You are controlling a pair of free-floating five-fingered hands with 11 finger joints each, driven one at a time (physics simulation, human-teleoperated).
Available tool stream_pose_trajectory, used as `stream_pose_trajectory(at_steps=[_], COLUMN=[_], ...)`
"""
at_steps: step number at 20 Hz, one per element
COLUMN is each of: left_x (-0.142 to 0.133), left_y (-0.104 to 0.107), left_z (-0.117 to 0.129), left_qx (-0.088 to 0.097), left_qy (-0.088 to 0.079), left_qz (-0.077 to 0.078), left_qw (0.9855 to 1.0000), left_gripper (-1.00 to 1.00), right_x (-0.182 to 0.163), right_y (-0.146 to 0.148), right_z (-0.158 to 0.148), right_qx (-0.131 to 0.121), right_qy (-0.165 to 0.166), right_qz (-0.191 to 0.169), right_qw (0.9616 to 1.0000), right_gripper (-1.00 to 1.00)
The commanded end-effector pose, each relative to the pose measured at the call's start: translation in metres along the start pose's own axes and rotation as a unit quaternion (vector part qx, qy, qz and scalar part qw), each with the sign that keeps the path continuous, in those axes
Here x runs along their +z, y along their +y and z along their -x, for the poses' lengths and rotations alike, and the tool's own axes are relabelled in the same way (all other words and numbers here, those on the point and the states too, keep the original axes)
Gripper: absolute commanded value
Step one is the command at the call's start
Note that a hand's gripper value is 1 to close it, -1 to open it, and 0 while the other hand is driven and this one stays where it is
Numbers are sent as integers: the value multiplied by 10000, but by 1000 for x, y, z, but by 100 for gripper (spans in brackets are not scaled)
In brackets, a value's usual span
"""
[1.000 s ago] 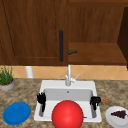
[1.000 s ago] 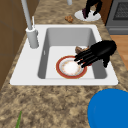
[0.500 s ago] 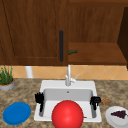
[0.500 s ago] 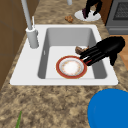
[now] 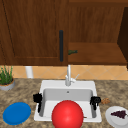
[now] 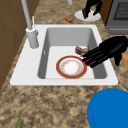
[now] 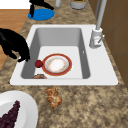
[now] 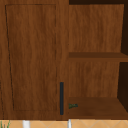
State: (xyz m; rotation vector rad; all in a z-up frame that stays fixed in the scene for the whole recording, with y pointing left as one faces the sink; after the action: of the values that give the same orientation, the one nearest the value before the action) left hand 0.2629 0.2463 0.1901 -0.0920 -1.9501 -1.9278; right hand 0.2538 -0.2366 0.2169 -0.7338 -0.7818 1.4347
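Observation:
A red-rimmed white plate (image 6: 71, 67) (image 7: 57, 64) lies on the sink's (image 5: 67, 85) floor. Beside it are a small red ball (image 7: 38, 63) and a brown lump (image 6: 81, 50) (image 7: 39, 76). In the front view the red ball (image 5: 67, 115) looks large at the sink's front. My left hand (image 5: 37, 98) (image 6: 110, 50) hovers at the sink's left side, and its straight fingers (image 6: 92, 57) point at the plate's rim. At the sink's right side hangs my right hand (image 5: 95, 100) (image 7: 15, 45), relaxed, holding nothing, near the red ball.
A blue plate (image 5: 17, 113) lies on the counter at the left, and a white plate with grapes (image 5: 117, 116) at the right. A pastry (image 7: 53, 97) lies between sink and white plate. The faucet (image 5: 68, 76) stands behind. A potted plant (image 5: 6, 78) is far left. The cabinet's open shelf holds a small green thing (image 8: 73, 106).
In the left side view my left hand has drawn back from over the plate toward the sink's front edge, and its fingers have straightened. The right hand has stayed where it was.

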Motion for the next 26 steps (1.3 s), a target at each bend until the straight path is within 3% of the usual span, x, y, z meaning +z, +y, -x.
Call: stream_pose_trajectory(at_steps=[1, 2, 3, 4, 5, 7, 13, 15, 17, 21, 22, 26], left_x=[12, 11, 2, 7, 7, 6, 6, -1, -6, 0, 4, 21], left_y=[-1, -4, -6, -2, -3, -3, -3, -5, -10, -13, -15, -24], left_z=[-2, -9, -10, -3, -4, -5, -5, -6, 4, -15, -19, -43], left_qx=[562, 348, 43, 147, 138, 121, 131, 118, 125, 141, 204, 168], left_qy=[-235, -162, -216, -53, -14, 13, 3, 23, 14, -93, -89, -15], left_qz=[288, 270, 333, 25, -9, 66, 35, 90, 54, 121, 91, 23], left_qw=[9977, 9989, 9992, 9999, 9999, 9999, 9999, 9999, 9999, 9998, 9997, 9999], left_gripper=[-100, -100, -100, -100, -100, -100, -100, -100, -100, -100, -100, -100], right_x=[0, 0, 0, 0, 0, 0, 0, 0, 0, 0, 0, 0], right_y=[0, 0, 0, 0, 0, 0, 0, 0, 0, 0, 0, 0], right_z=[0, 0, 0, 0, 0, 0, 0, 0, 0, 0, 0, 0], right_qx=[0, 0, 0, 0, 0, 0, 0, 0, 0, 0, 0, 0], right_qy=[0, 0, 0, 0, 0, 0, 0, 0, 0, 0, 0, 0], right_qz=[0, 0, 0, 0, 0, 0, 0, 0, 0, 0, 0, 0], right_qw=[10000, 10000, 10000, 10000, 10000, 10000, 10000, 10000, 10000, 10000, 10000, 10000], right_gripper=[0, 0, 0, 0, 0, 0, 0, 0, 0, 0, 0, 0])
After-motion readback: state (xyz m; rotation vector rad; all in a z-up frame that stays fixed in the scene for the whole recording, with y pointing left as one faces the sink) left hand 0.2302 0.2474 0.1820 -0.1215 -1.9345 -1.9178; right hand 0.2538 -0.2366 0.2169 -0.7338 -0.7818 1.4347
